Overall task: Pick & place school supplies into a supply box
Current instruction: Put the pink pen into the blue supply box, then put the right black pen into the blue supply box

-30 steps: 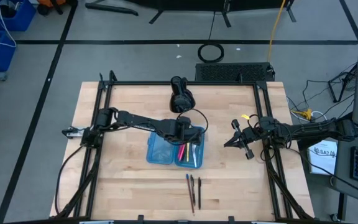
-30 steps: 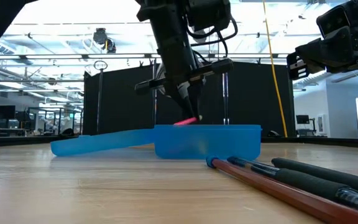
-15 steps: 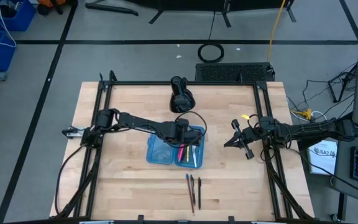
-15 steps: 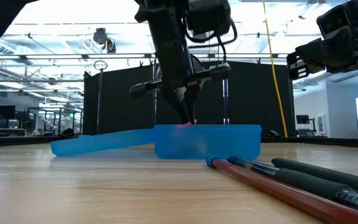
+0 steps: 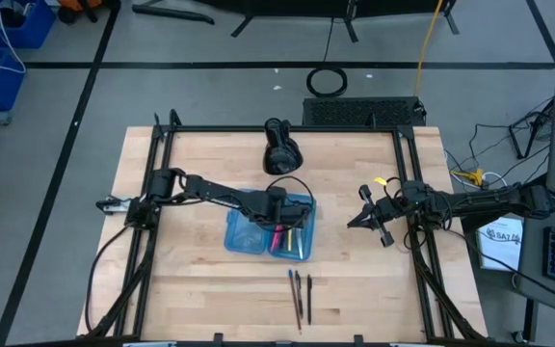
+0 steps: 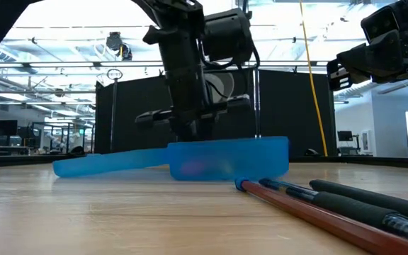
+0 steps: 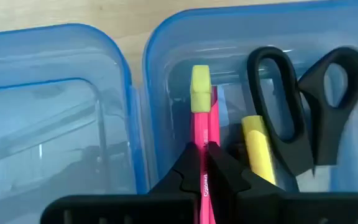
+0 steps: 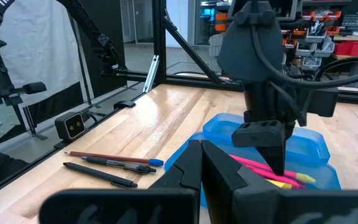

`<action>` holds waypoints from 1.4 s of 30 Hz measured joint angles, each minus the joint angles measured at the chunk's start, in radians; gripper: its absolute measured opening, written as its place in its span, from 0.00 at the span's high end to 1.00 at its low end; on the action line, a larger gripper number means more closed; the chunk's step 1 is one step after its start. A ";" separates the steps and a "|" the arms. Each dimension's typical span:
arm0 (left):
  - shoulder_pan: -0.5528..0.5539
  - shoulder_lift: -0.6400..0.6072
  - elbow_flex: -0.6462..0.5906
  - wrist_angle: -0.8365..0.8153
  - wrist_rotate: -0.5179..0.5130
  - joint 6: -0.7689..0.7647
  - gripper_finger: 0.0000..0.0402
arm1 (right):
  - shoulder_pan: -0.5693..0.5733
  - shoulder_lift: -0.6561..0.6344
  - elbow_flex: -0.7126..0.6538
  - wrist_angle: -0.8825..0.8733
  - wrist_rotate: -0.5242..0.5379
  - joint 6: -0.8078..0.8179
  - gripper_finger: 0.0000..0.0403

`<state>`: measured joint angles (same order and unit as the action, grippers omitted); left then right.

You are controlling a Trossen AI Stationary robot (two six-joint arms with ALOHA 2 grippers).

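The supply box (image 5: 266, 232), translucent blue, lies open at the table's middle, its two halves side by side. My left gripper (image 7: 203, 148) reaches down into the box's right half (image 7: 241, 56), shut on a pink pen with a yellow cap (image 7: 200, 99). In the same half lie black-handled scissors (image 7: 303, 106) and a yellow pen (image 7: 258, 149). Three more pens (image 5: 300, 289) lie on the wood near the front edge. My right gripper (image 8: 202, 163) hangs shut and empty over the table's right side, away from the box. My left gripper pinches the pink pen's barrel (image 7: 201, 134) between its two fingers. The fingers come steeply from above into the box's right half. The pen's capped end (image 7: 199, 84) reaches ahead of the fingertips, low inside the box; whether it rests on the bottom, I cannot tell.
A bulky black lamp-like object (image 5: 279, 146) stands at the far edge behind the box. Black frame rails (image 5: 152, 193) run along the table's left and right sides. Bare wood lies to the left and right of the box.
My left gripper has gone down into the box's right half with the pink pen, still shut on it; the pen has sunk from above the rim to below it. The box has slid a little toward the table's left.
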<state>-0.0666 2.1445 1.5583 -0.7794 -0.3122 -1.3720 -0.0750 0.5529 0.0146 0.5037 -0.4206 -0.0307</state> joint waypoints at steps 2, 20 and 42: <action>0.000 -0.001 -0.010 0.017 0.000 0.000 0.98 | 0.000 0.000 0.000 0.000 0.000 0.000 1.00; -0.013 -0.003 -0.012 0.078 0.009 0.078 0.68 | 0.000 0.000 0.000 0.001 0.000 0.009 1.00; -0.398 -0.551 -0.084 0.054 -0.490 0.764 0.74 | 0.000 -0.002 0.000 0.013 -0.003 -0.009 1.00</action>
<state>-0.4643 1.5933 1.4743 -0.7253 -0.8023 -0.6078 -0.0746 0.5510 0.0145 0.5166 -0.4236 -0.0401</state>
